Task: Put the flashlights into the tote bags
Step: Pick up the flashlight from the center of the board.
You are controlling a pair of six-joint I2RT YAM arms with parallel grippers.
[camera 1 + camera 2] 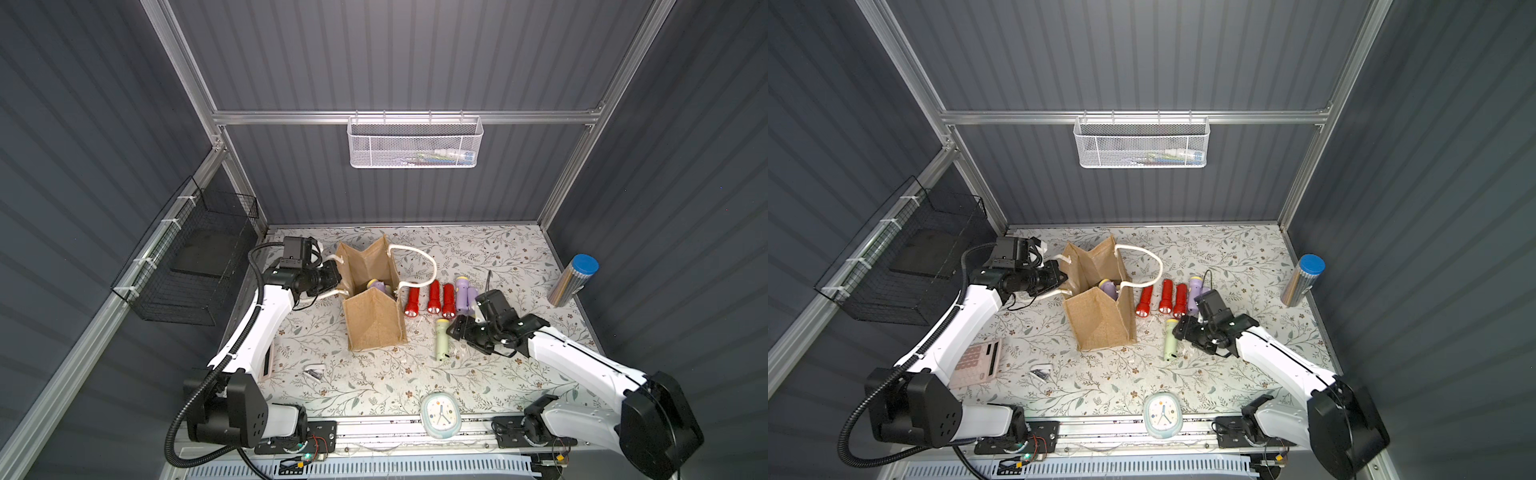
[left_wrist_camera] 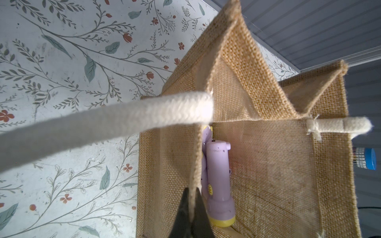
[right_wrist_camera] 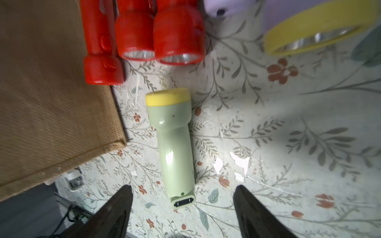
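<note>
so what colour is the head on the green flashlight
Yellow. The green flashlight has a yellow head, which shows best in the right wrist view.

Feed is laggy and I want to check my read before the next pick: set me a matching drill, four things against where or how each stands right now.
Things
1. pale green flashlight
2. red flashlights
3. left gripper
4. right gripper

States
A. shut on the tote bag at its rim
B. three side by side on the table, beside the bag
C. open, holding nothing
D. lying alone on the table, tail end toward open jaws

Pairs: 1-D, 2-B, 3-A, 4-C
</note>
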